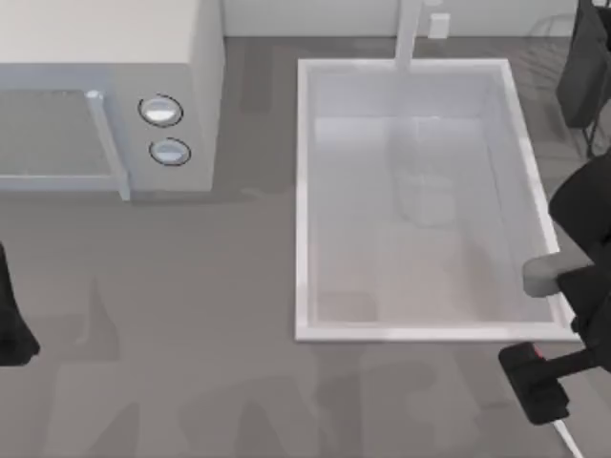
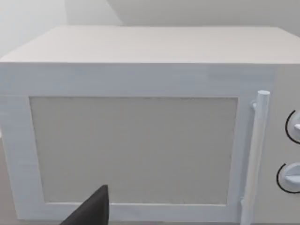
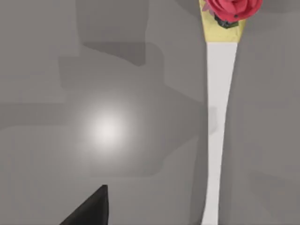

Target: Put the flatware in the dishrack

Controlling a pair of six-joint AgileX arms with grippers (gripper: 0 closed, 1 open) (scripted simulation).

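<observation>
Flatware with a red round head, yellow collar and thin white handle [image 3: 219, 93] lies on the grey table [image 1: 191, 315] under my right gripper [image 1: 537, 380], near the white sink basin [image 1: 304, 200]. (Whether its fingers pinch or hang loose, I cannot tell.) My left arm [image 1: 11, 320] rests at the table's left edge.

- A white microwave [image 1: 110, 95] with two round knobs [image 1: 160, 111] stands at the table's [image 1: 191, 334] back left.
- A white sink basin [image 1: 304, 239] sits right of it.

A grey surface [image 1: 191, 315] carries a white microwave [image 1: 115, 95] at upper left, a white sink basin [image 1: 304, 191] right of centre, and the flatware [image 3: 219, 117].
</observation>
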